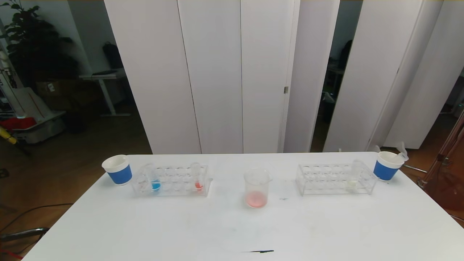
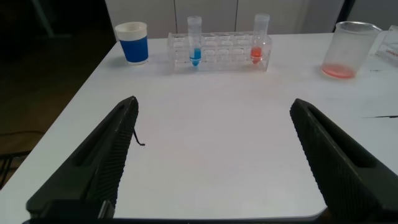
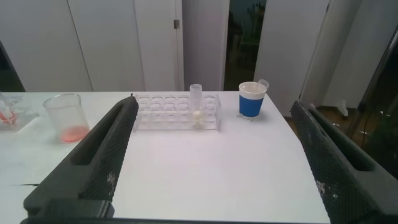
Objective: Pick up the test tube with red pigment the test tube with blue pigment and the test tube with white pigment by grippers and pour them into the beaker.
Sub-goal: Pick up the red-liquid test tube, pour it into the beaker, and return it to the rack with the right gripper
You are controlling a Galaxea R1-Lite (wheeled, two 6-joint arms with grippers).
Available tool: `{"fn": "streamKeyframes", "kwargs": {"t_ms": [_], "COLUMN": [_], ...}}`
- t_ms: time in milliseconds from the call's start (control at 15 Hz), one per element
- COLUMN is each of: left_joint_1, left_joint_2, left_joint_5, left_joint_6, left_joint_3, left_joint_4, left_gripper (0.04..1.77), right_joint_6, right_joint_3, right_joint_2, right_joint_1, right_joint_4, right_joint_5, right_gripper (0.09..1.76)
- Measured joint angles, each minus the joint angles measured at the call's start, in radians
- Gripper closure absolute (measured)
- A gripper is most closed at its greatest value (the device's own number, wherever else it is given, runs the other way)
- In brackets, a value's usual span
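Observation:
A clear rack (image 1: 174, 181) at the table's left holds the blue test tube (image 1: 155, 181) (image 2: 195, 43) and the red test tube (image 1: 198, 179) (image 2: 260, 40), both upright. The white test tube (image 1: 352, 179) (image 3: 196, 107) stands in a second rack (image 1: 322, 179) at the right. Between the racks is the beaker (image 1: 256, 188) (image 2: 351, 50) (image 3: 67, 117), with a little pinkish-red liquid in its bottom. My left gripper (image 2: 214, 106) is open over bare table, short of the left rack. My right gripper (image 3: 213, 106) is open, short of the right rack. Neither gripper shows in the head view.
A blue-and-white paper cup (image 1: 117, 169) (image 2: 133, 42) stands left of the left rack. Another cup (image 1: 387, 166) (image 3: 252, 99) stands right of the right rack, near the table's corner. A small dark mark (image 1: 259, 251) lies near the table's front edge. White panels stand behind the table.

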Motion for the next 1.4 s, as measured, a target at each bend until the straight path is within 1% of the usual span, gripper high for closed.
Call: {"fn": "streamKeyframes", "kwargs": {"t_ms": [267, 467, 667, 1400], "left_joint_1": [0.000, 0.000, 0.000, 0.000], "left_joint_2": [0.000, 0.000, 0.000, 0.000], "left_joint_5": [0.000, 0.000, 0.000, 0.000], "left_joint_6": [0.000, 0.000, 0.000, 0.000], "left_joint_3": [0.000, 0.000, 0.000, 0.000], "left_joint_4": [0.000, 0.000, 0.000, 0.000], "left_gripper": [0.07, 0.07, 0.07, 0.07], "right_joint_6": [-0.047, -0.053, -0.053, -0.052], "right_joint_3": [0.121, 0.190, 0.206, 0.208], "right_joint_2": [-0.125, -0.177, -0.207, -0.216], "right_joint_1": [-0.007, -0.007, -0.006, -0.004], "right_joint_4": [0.010, 0.021, 0.137, 0.143], "right_joint_5": [0.026, 0.028, 0.022, 0.020], "right_gripper": [0.10, 0.10, 0.10, 0.10]}}
